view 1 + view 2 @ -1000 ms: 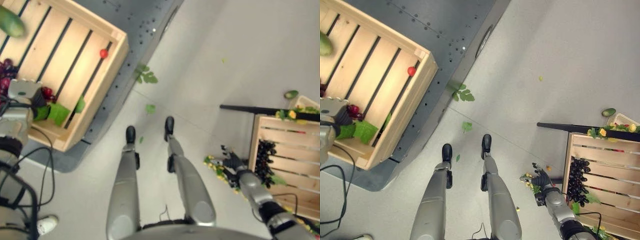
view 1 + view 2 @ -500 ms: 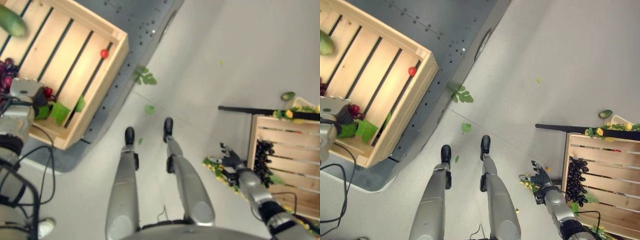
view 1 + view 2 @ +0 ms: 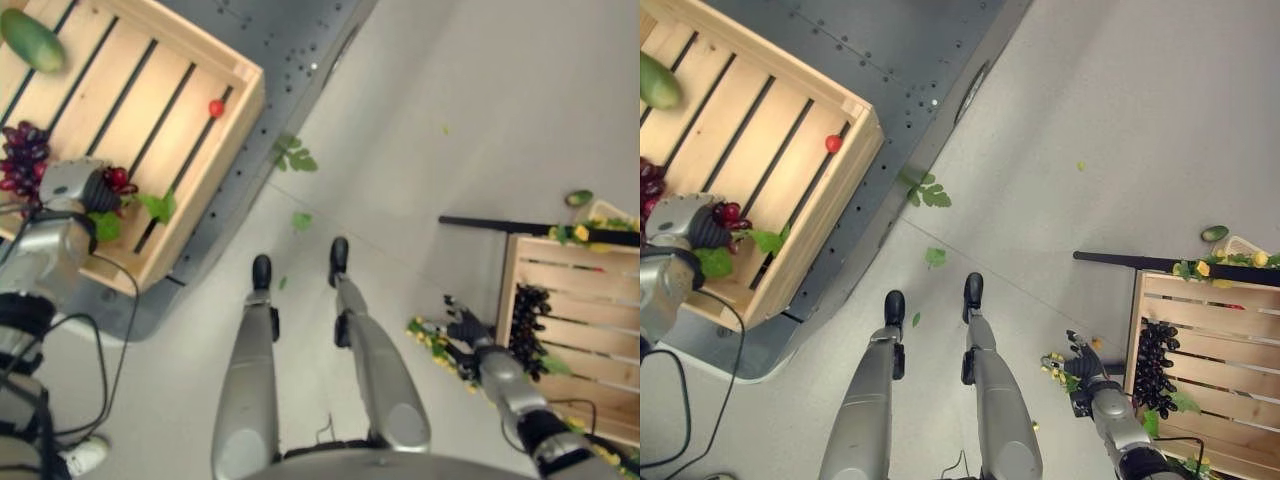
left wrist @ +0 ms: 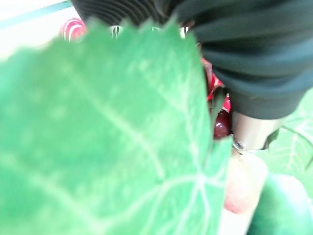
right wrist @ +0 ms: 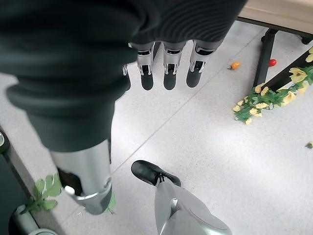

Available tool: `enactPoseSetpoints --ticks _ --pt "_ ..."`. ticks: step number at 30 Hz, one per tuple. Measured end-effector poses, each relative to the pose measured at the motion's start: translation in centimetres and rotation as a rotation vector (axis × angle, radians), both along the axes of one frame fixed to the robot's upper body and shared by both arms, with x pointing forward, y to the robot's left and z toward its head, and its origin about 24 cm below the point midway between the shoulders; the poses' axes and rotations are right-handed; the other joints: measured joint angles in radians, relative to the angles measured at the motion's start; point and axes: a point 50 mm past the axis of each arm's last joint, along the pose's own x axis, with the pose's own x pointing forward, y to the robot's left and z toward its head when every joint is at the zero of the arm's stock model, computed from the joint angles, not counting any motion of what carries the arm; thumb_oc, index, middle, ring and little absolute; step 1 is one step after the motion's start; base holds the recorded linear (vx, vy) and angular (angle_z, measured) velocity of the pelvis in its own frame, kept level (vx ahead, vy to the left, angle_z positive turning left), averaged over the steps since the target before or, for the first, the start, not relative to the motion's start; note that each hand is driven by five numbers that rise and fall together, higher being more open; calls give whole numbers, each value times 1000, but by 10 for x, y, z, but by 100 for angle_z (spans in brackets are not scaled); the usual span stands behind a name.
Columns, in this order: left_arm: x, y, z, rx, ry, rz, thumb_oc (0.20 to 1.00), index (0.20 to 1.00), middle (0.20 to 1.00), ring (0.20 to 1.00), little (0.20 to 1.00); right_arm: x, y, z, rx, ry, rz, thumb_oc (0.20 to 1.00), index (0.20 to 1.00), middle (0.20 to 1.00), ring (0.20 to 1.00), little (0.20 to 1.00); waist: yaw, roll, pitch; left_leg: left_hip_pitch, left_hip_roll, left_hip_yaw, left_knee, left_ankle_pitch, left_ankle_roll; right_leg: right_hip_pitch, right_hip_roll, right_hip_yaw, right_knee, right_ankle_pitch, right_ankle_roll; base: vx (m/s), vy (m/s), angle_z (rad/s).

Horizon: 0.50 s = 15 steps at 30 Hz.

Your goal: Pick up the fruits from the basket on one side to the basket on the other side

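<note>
Over the near corner of the left crate (image 3: 215, 150), the left hand (image 3: 75, 185) was closed around a bunch of red grapes (image 3: 118, 179) with green leaves (image 3: 155, 206). More red grapes (image 3: 22, 157), a green fruit (image 3: 32, 39) and a small red fruit (image 3: 215, 107) lay in that crate. Beside the right crate (image 3: 585, 300) holding dark grapes (image 3: 528, 315), the right hand (image 5: 166, 66) hung with fingers straight, empty.

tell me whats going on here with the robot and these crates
The robot stands between two wooden crates. Its left hand is down in the left crate on a bunch of red grapes with green leaves; it grips them. Its right hand hangs with straight fingers, holding nothing, beside the right crate with black grapes.
</note>
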Motion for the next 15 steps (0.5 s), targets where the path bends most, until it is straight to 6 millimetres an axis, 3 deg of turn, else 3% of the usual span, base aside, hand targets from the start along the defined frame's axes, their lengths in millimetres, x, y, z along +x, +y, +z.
enactPoseSetpoints --ticks 15 --pt "-35 -10 -17 -446 -204 -84 200 200 200 200 200 -13 -10 -6 24 54 -40 1000 1000 1000 1000 1000 23 2 1 50 -1 13 -21 1 0 31 -2 24 -1 -3 3 0 -1 -2"
